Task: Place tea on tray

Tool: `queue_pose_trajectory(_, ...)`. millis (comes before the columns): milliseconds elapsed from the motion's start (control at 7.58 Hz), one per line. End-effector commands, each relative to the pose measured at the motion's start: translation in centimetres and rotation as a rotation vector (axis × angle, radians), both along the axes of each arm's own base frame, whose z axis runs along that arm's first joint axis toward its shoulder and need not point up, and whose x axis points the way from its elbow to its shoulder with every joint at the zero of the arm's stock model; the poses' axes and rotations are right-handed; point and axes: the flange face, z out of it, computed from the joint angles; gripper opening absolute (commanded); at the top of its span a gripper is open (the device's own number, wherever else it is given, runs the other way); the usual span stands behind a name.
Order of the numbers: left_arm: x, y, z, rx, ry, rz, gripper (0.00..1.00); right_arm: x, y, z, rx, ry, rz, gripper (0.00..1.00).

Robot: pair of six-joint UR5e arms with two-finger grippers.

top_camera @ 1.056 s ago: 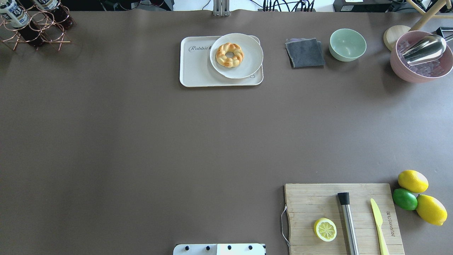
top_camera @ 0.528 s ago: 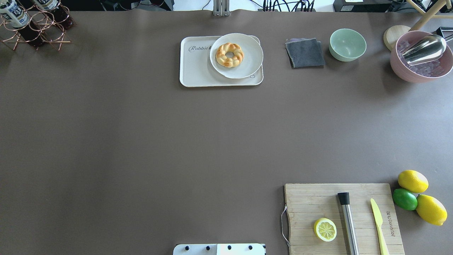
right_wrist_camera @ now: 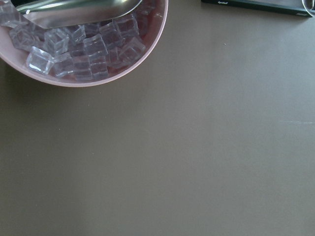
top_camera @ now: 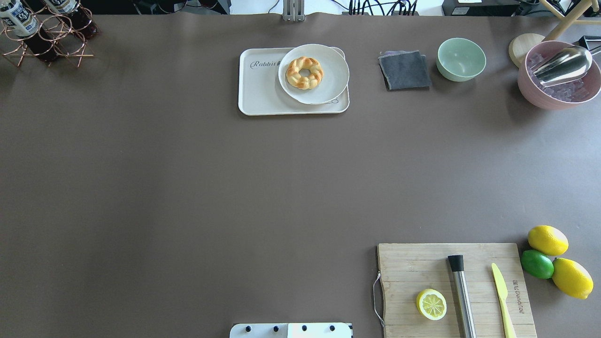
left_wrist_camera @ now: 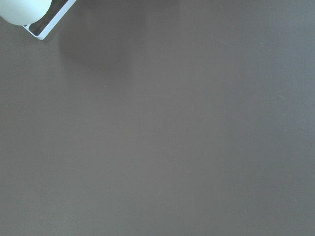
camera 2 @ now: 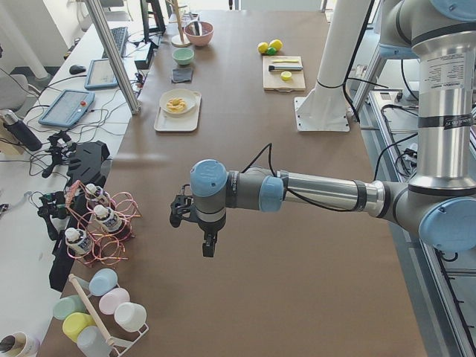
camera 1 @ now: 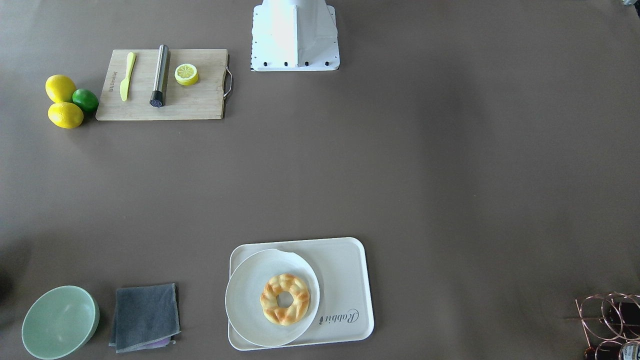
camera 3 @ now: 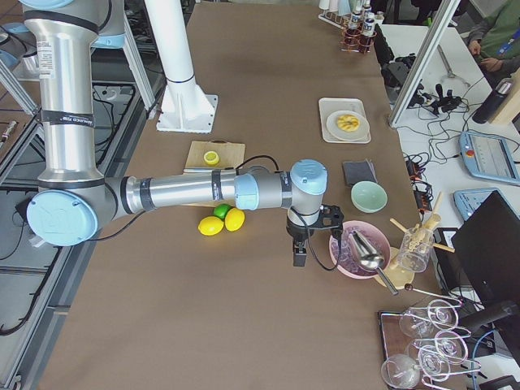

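Tea bottles (top_camera: 19,21) with dark liquid and white caps stand in a copper wire rack (top_camera: 65,47) at the table's far left corner; they also show in the exterior left view (camera 2: 110,218). The cream tray (top_camera: 263,91) lies at the far middle, with a round plate (top_camera: 328,89) and a braided doughnut (top_camera: 304,72) on its right part. My left gripper (camera 2: 208,248) hangs over bare table a little to the right of the rack. My right gripper (camera 3: 300,258) hangs beside the pink bowl. Whether either is open or shut I cannot tell. Neither shows in the overhead view.
A wooden cutting board (top_camera: 413,263) with a lemon half (top_camera: 431,304), a steel muddler and a knife lies at the near right. Lemons and a lime (top_camera: 536,264) sit beside it. A grey cloth (top_camera: 404,70), a green bowl (top_camera: 461,58) and a pink bowl of ice (top_camera: 540,91) stand at the far right.
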Motion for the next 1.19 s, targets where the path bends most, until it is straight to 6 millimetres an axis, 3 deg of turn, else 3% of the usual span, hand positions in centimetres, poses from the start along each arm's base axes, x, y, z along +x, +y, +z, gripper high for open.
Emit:
queue_pose_trajectory(0,-0.2,-0.2,-1.3,0.029,-0.002,-0.001,0.97,-0.2,-0.2,-1.2,0.039,0.051,-0.012,1.0)
queue_pose_trajectory(132,-0.2,-0.1,-1.7,0.061,-0.002,0.0,0.97,-0.1,0.5,-2.2,0.058,0.049,-0.008,1.0)
queue_pose_trajectory(264,-0.1,-0.2,-2.0,0.127,0.0,-0.006,0.97,0.0,1.4,-2.0,0.068,0.05,-0.004,1.0)
queue_pose_trajectory(396,-0.2,-0.6,-1.5,0.152,0.0,-0.009,0.97,-0.4,1.1,-2.5,0.118,0.026,-0.006,1.0)
queue_pose_trajectory(660,-1.4,-3.2,-2.5,0.192,-0.002,-0.045,0.97,-0.1,2.0,-2.3,0.177,0.028,-0.003,1.0)
queue_pose_trajectory(792,-1.8,-3.4,-2.0,0.186,-0.003,-0.053,0.97,-0.4,1.6,-2.0,0.177,0.032,-0.004,1.0)
queue_pose_trajectory(924,-1.8,-3.5,-2.8,0.22,-0.002,-0.047,0.97,-0.3,2.2,-2.1,0.22,0.011,-0.007,1.0)
queue_pose_trajectory(1056,-2.0,-3.2,-3.0,0.252,-0.004,-0.049,0.97,-0.4,4.2,-0.8,0.283,-0.034,-0.018,1.0)
